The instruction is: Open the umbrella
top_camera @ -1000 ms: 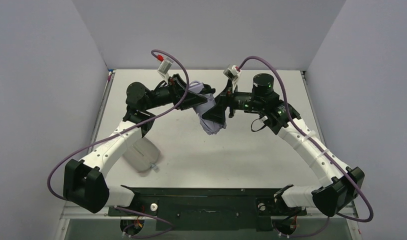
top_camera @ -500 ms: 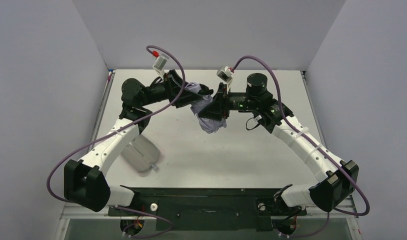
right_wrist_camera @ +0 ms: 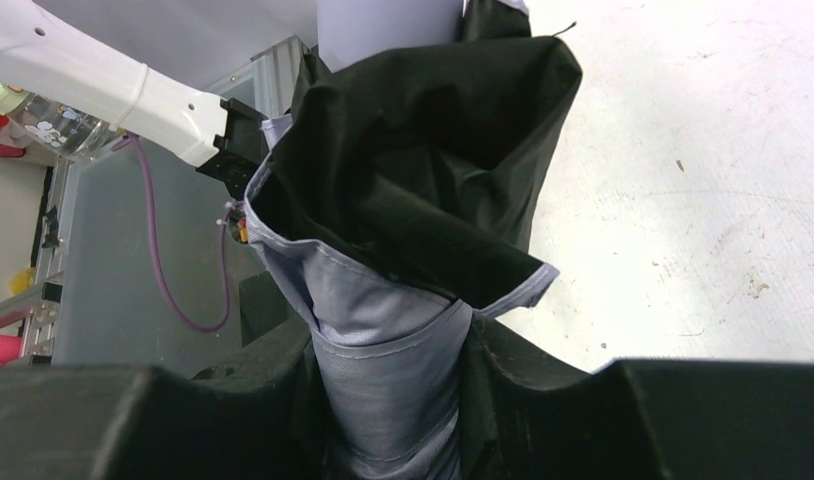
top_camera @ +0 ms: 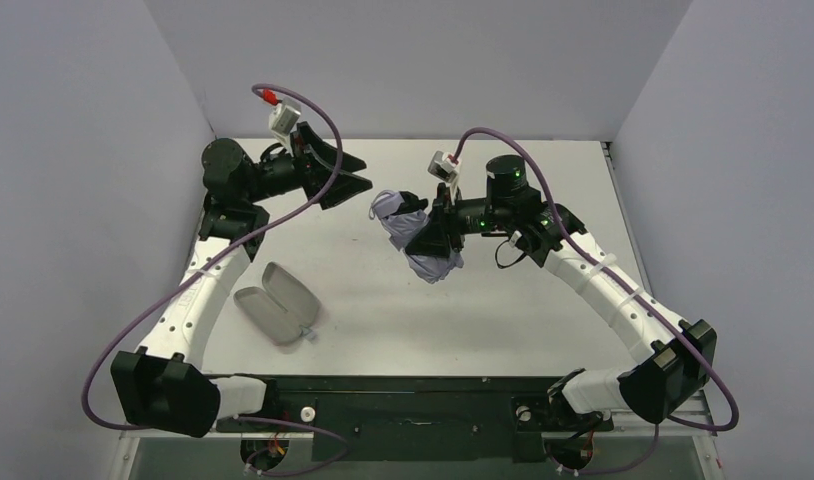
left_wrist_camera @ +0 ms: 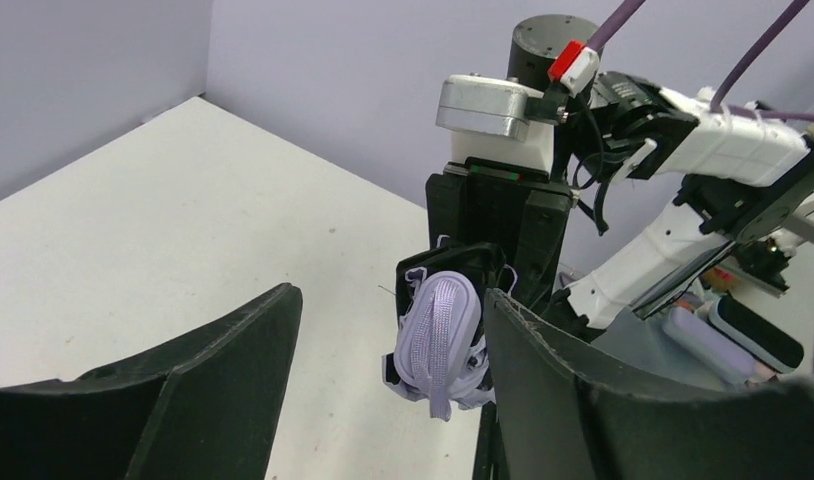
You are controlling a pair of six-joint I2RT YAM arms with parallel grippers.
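Observation:
The umbrella (top_camera: 426,262) is folded, pale lavender outside with black lining, and hangs in the air above the middle of the table. My right gripper (top_camera: 430,232) is shut on its bundled fabric (right_wrist_camera: 393,370), and black lining (right_wrist_camera: 423,170) bulges beyond the fingers. Its handle end with the woven loop (left_wrist_camera: 440,335) points toward my left gripper (top_camera: 363,172). That gripper is open and stands apart to the left of the umbrella, holding nothing. In the left wrist view the handle end shows between the spread fingers (left_wrist_camera: 213,370), farther out.
An open grey hard-shell case lies on the white table (top_camera: 403,320) at the near left, beside the left arm. Grey walls close in the table at the back and sides. A black base rail (top_camera: 413,405) runs along the near edge.
My left gripper opened, let go of the umbrella and drew back to the left. My right gripper shut on the umbrella's fabric and carried it slightly down and nearer.

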